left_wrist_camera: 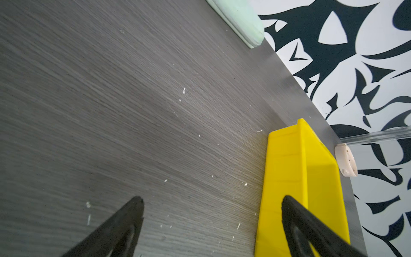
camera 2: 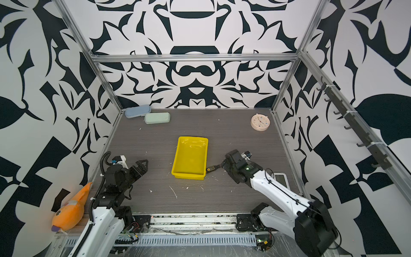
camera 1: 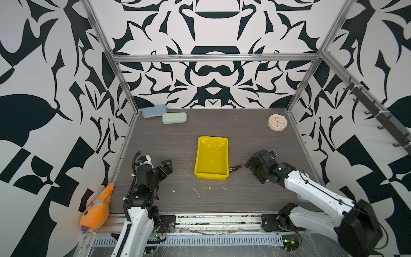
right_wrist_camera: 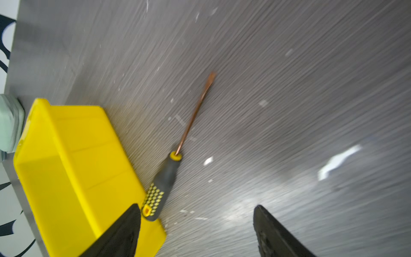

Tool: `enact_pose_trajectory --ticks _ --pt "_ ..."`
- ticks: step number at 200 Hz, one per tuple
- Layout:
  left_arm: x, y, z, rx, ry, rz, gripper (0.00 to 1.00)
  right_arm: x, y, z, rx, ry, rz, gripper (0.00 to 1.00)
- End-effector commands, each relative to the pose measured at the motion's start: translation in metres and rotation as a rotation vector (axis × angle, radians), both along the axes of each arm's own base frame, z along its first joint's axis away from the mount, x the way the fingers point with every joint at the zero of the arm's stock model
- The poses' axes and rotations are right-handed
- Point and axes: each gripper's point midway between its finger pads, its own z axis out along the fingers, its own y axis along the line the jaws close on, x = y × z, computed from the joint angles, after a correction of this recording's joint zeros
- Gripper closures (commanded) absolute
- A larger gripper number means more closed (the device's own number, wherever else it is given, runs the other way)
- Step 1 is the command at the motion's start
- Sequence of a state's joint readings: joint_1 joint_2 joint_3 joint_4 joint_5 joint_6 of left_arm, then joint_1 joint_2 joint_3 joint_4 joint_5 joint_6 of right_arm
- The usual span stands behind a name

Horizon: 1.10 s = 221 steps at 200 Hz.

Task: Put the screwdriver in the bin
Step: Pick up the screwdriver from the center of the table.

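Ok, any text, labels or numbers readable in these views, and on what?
No text reads clearly in any view.
clock: dial markings too small to read.
screwdriver: yellow checker pattern on the handle, no lettering visible.
bin: no label or marking visible.

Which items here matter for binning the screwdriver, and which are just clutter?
Job: screwdriver, bin.
Lying about: blue case, green case, clock, orange plush toy.
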<state>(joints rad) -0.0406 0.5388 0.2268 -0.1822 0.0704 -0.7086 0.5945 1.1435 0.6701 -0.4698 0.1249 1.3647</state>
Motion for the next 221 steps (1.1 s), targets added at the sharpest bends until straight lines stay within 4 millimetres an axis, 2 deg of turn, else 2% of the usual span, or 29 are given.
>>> enact_pose_trajectory --ticks 1,28,84,113,145,157,193,208,221 --pt "0.006 0.001 0.010 -0.007 -0.009 0.017 0.01 0.015 0.015 0.009 0.045 0.018 -0.130 0.21" --pt "0.007 0.000 0.008 -0.008 0.004 0.009 0.01 0.015 0.029 -0.008 0.083 0.112 -0.191 0.30" --pt "0.006 0.001 0.010 -0.008 -0.016 0.014 0.01 0.024 0.044 -0.020 0.162 0.139 -0.278 0.34" --pt "0.006 0.002 0.010 -0.007 -0.017 0.021 0.01 0.029 0.046 -0.025 0.133 0.164 -0.289 0.35" --pt "0.007 0.002 0.010 -0.006 -0.013 0.021 0.01 0.029 0.064 -0.040 0.186 0.226 -0.286 0.36" --pt "0.007 0.002 0.009 -0.006 -0.010 0.021 0.01 0.032 0.071 -0.040 0.198 0.228 -0.278 0.36" --pt "0.006 0.003 0.009 -0.005 -0.010 0.023 0.01 0.027 0.075 -0.050 0.172 0.268 -0.275 0.41" --pt "0.006 0.003 0.011 -0.005 -0.013 0.024 0.01 0.023 0.073 -0.056 0.157 0.285 -0.281 0.51" --pt "0.006 0.003 0.011 -0.003 -0.016 0.026 0.01 0.017 0.075 -0.060 0.160 0.314 -0.284 0.66"
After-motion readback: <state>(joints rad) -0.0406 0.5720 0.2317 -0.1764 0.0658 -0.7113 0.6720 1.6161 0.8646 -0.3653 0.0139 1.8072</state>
